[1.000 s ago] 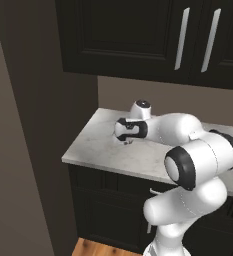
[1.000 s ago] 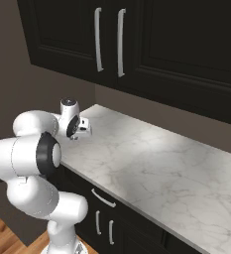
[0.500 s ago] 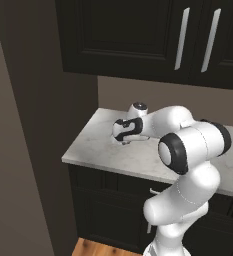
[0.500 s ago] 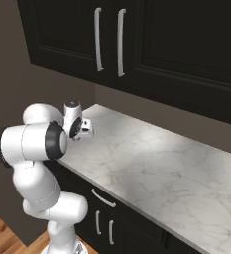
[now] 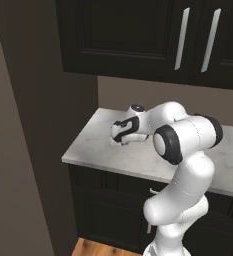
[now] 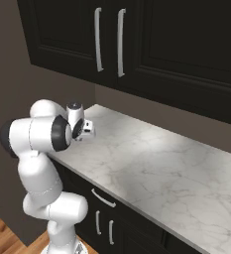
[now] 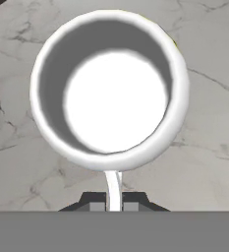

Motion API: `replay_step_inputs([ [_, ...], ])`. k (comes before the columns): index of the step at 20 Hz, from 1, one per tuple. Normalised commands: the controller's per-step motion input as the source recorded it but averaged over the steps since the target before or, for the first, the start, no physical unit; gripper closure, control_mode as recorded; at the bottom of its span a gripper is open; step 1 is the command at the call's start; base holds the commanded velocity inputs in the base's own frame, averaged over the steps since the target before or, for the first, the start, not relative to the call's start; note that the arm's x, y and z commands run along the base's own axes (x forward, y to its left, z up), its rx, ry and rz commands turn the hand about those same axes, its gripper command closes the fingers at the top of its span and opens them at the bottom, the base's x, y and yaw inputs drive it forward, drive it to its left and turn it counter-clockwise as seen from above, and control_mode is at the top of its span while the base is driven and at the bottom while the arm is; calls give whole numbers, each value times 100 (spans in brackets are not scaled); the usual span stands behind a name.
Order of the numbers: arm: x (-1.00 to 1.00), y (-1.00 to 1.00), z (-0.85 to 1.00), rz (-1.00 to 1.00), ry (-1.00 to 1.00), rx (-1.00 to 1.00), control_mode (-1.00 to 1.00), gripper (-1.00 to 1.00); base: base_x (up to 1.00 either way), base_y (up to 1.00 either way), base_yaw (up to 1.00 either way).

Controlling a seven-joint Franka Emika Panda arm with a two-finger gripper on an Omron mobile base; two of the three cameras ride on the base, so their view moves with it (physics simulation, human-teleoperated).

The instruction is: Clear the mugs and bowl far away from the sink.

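Gripper clamped on handle of white mug, over far left corner of marble counter. Probably placing step: lower straight, keep mug level, release only after base rests flat, away from counter edge.

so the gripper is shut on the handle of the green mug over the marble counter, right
Not quite: the mug is white, not green. The hand view shows the gripper shut on the thin handle of a glossy white mug, seen from above with its mouth open toward the camera, over the marble counter. The rest of the statement holds.
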Motion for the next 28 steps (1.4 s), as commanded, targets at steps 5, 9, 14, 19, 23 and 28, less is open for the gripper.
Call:
replay_step_inputs([
  [5, 19, 0, -19, 0, 0, -1, -100, 100, 0, 0, 0],
  [9, 20, 0, -19, 0, 0, -1, -100, 100, 0, 0, 0],
  [14, 22, 0, -20, 0, 0, 0, -100, 100, 0, 0, 0],
  [19, 16, 0, -19, 0, 0, -1, -100, 100, 0, 0, 0],
  [23, 17, 0, -19, 0, 0, 0, -100, 100, 0, 0, 0],
  [28, 3, 8, -5, 0, -2, 0, -100, -100, 0, 0, 0],
])
